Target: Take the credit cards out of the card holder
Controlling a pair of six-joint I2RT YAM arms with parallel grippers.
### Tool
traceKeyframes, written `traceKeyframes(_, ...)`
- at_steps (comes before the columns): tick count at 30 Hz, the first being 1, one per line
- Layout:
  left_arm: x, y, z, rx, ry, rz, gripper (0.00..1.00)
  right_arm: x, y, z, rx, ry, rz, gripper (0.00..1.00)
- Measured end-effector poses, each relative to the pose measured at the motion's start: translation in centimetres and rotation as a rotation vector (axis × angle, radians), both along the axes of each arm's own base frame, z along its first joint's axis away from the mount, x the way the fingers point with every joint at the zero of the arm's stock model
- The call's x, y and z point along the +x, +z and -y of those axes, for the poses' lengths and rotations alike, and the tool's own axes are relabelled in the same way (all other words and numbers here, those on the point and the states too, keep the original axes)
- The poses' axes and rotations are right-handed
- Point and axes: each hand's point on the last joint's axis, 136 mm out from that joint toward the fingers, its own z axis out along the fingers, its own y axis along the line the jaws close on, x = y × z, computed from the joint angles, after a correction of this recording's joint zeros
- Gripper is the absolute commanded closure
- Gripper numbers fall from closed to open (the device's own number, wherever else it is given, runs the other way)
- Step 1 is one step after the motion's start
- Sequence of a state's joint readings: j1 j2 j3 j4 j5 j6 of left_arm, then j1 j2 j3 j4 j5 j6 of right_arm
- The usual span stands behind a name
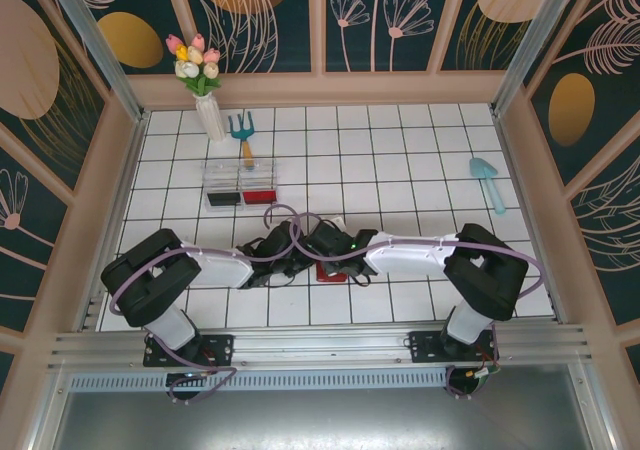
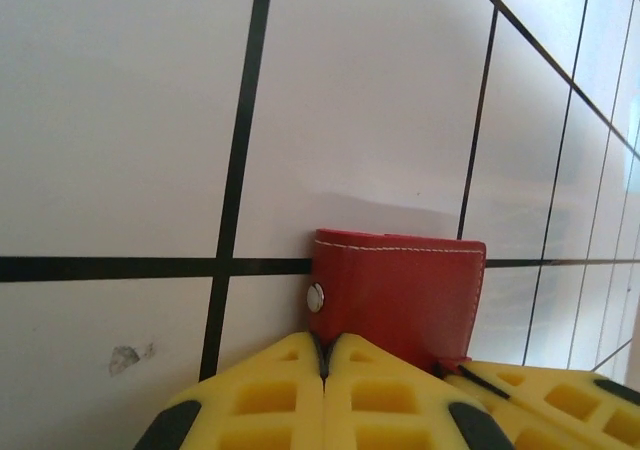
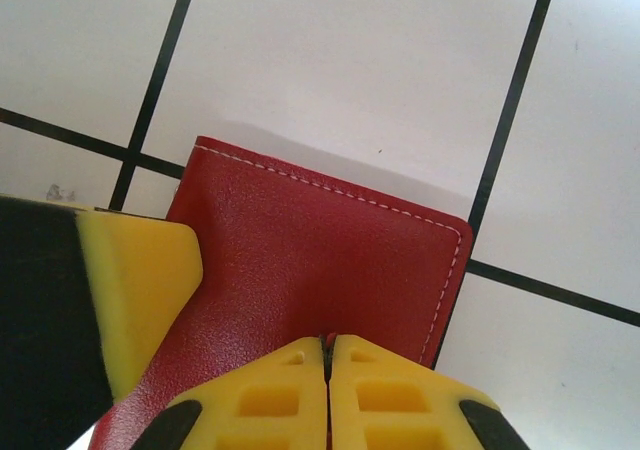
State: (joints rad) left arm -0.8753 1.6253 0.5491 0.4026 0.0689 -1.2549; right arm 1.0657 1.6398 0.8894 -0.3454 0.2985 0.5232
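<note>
Two grippers converge on the card holder (image 1: 331, 271), which lies folded and flat on the white-tiled bench (image 1: 420, 150), midway along it and close to its near edge.

Left gripper (image 2: 322, 345): pads pressed together with no gap, tips right at the holder's edge beside the snap stud (image 2: 315, 297). I cannot tell whether the tab is nipped between them.

Right gripper (image 3: 327, 345): still closing, a slight gap between the pads, tips against the red cover. A hold is not confirmed.

Assessment: the holder looks light and supple, with a stitched, grained skin that should grip fairly well. It will likely flex and slide on the smooth tiles rather than resist. The best purchase appears to be the snap tab for opening, with the other gripper pinning the cover near the fold.
</note>
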Motion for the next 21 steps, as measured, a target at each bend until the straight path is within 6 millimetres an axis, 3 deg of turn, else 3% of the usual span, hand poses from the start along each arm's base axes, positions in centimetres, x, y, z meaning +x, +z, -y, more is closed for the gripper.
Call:
traceKeyframes(8, 0.0, 0.0, -0.3, 0.01, 0.016, -0.003, 1.0, 0.1, 0.6, 0.8, 0.0, -0.02, 0.012, 1.0)
traceKeyframes(15, 0.0, 0.0, -0.5, 0.017, 0.024, -0.004, 0.98, 1.4, 3.8, 3.9, 0.075, -0.112, 0.041, 1.0)
traceKeyframes(17, 0.0, 0.1, -0.4, 0.019, 0.02, 0.0, 0.7, 1.6, 4.8, 4.2, 0.115, -0.122, 0.041, 1.0)
traceKeyframes(18, 0.0, 0.2, -0.4, 0.022, 0.015, 0.003, 0.49, 1.6, 5.4, 4.2, 0.139, -0.123, 0.041, 1.0)
traceKeyframes(19, 0.0, 0.2, -0.5, 0.031, 0.011, 0.004, 0.41, 1.6, 6.0, 4.1, 0.163, -0.123, 0.045, 1.0)
traceKeyframes(21, 0.3, 1.2, -0.3, 0.021, 0.012, 0.02, 0.43, 1.6, 7.3, 3.8, 0.21, -0.117, 0.051, 1.0)
